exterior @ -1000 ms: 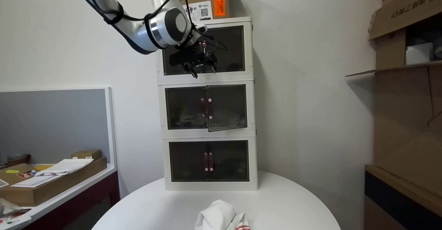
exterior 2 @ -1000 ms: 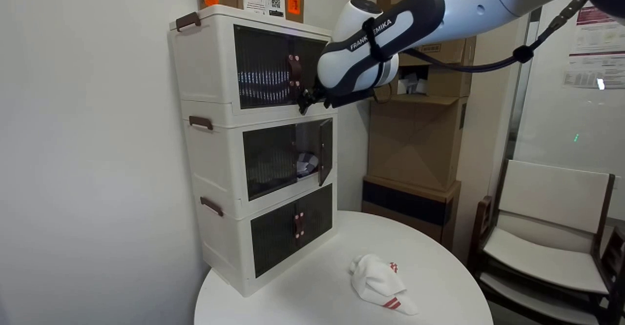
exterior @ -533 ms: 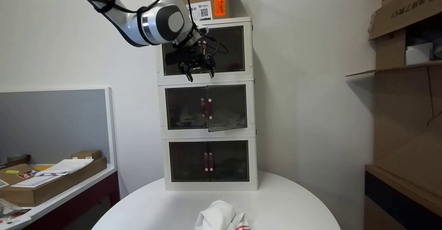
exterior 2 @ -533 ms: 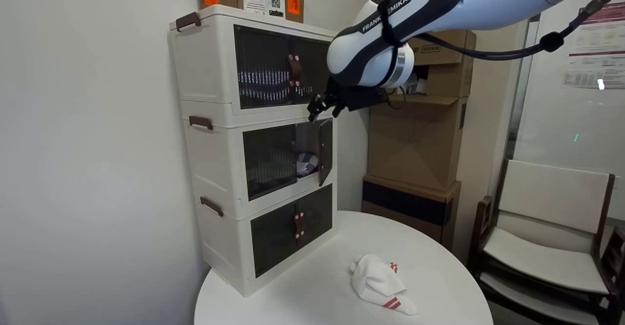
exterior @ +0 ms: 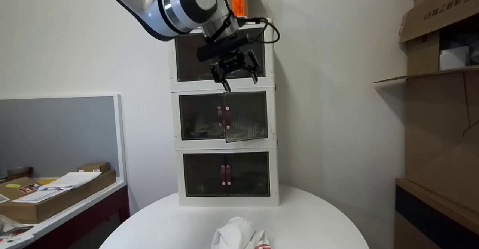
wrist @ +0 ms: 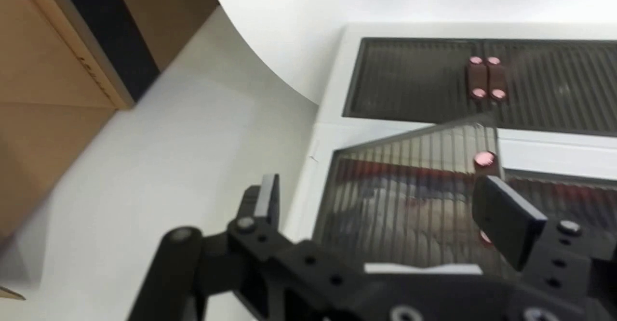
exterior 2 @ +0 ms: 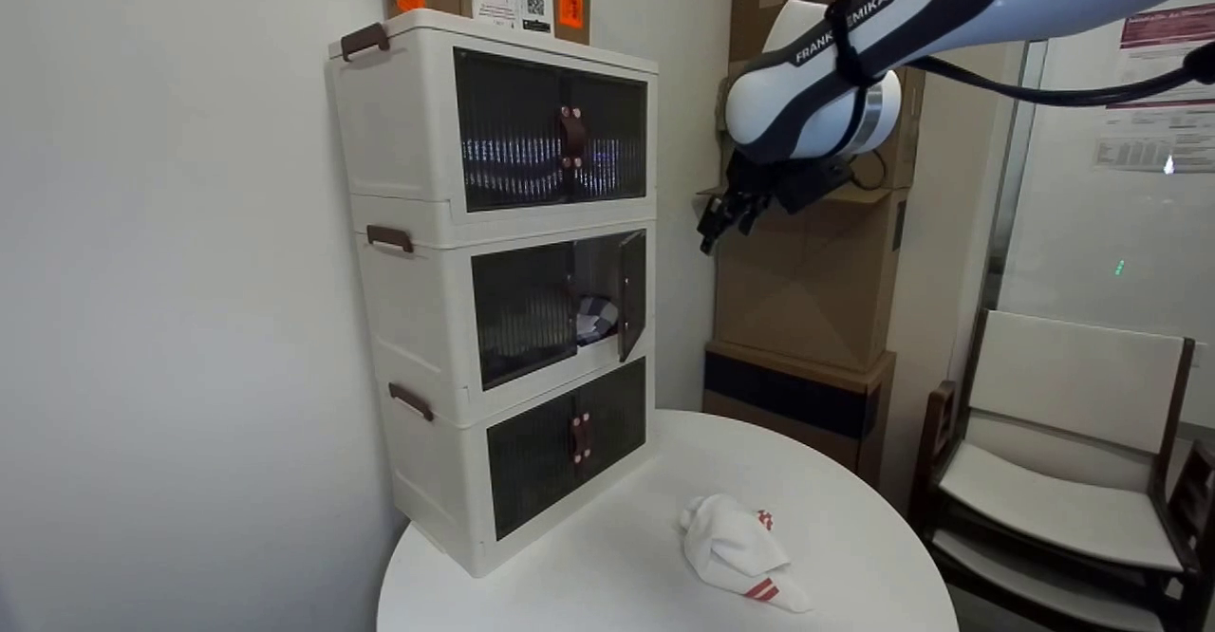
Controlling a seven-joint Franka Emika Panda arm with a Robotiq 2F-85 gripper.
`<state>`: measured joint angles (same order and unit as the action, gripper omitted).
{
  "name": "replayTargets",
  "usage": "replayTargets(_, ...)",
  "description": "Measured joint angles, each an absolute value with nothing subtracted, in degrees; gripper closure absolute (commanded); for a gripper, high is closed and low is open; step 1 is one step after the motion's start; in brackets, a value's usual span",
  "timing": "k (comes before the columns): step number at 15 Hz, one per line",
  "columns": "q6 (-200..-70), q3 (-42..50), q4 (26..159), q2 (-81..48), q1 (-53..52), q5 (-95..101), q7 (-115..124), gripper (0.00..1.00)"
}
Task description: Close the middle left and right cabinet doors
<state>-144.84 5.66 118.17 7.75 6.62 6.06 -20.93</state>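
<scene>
The middle right door (exterior: 246, 116) is a dark ribbed panel swung part way outward. It stands out from the frame in an exterior view (exterior 2: 633, 295) and tilts toward me in the wrist view (wrist: 400, 200). The middle left door (exterior: 201, 117) looks flush with the frame, also in an exterior view (exterior 2: 524, 314); part of it shows in the wrist view (wrist: 573, 205). My gripper (exterior: 241, 85) is open and empty. It hangs apart from the cabinet, in front of it and higher than the open door (exterior 2: 725, 232). Its fingers span the right door in the wrist view (wrist: 388, 205).
The white cabinet (exterior 2: 418, 309) stands on a round white table (exterior 2: 617, 575). Top doors (exterior 2: 551, 129) and bottom doors (exterior 2: 570, 442) are shut. A checked cloth (exterior 2: 596, 319) lies inside the middle tier. A white cloth (exterior 2: 736, 551) lies on the table. Cardboard boxes (exterior 2: 807, 281) stand beside the cabinet.
My gripper has moved away from the cabinet front, to the right in both exterior views, and slightly lower. It has stayed open. The doors have not moved.
</scene>
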Motion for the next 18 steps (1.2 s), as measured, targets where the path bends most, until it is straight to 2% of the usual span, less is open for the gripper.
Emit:
replayTargets(4,-150.60,6.63,120.44,4.99,7.79,9.80,-19.85,0.00)
replayTargets(9,-160.78,5.78,119.00,-5.06,6.68,6.93,-19.83,0.00)
replayTargets(18,-163.86,0.23,97.64,-23.26,5.78,3.78,-19.77,0.00)
